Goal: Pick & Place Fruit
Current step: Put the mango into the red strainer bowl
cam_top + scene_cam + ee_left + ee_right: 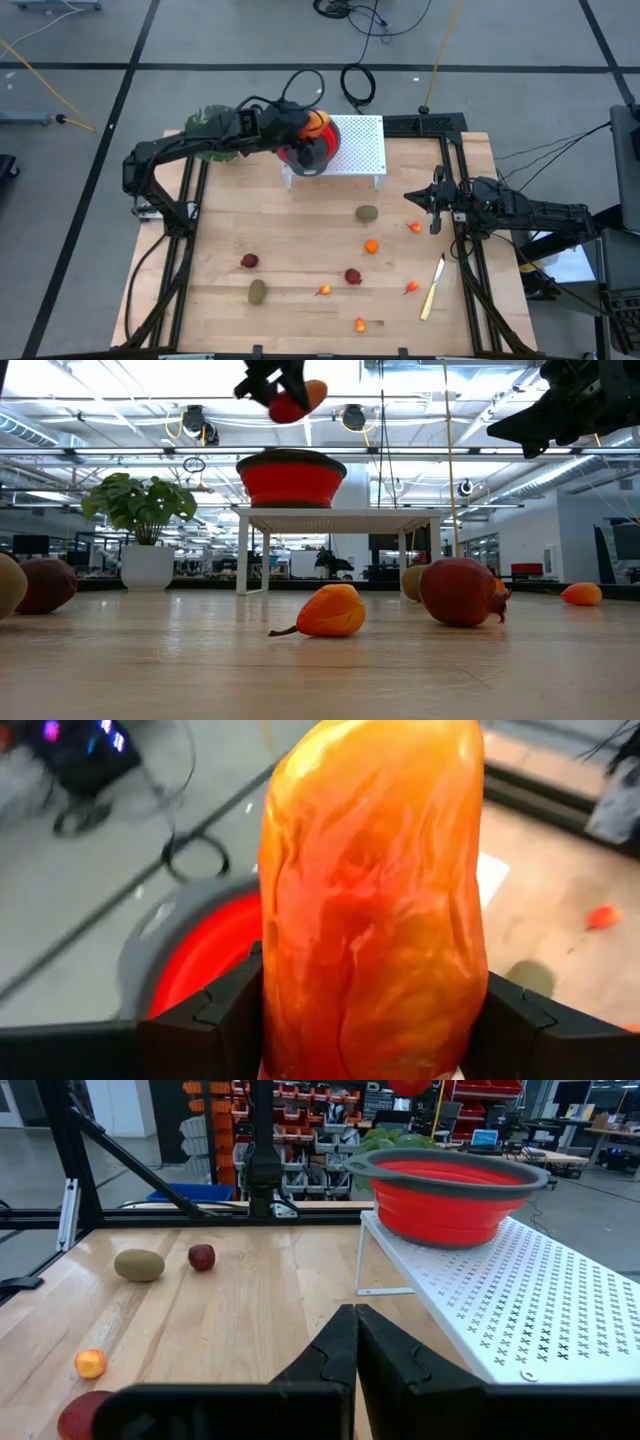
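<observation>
The left gripper (285, 392) hangs above the red bowl (450, 1190) on the white perforated stand (360, 150), jaws clamped around the long red-orange fruit (375, 900). Nothing shows inside the bowl. The right gripper (355, 1342) waits closed and empty at the table's right side; other fruit (325, 612) lies scattered on the wooden table (300, 310).
</observation>
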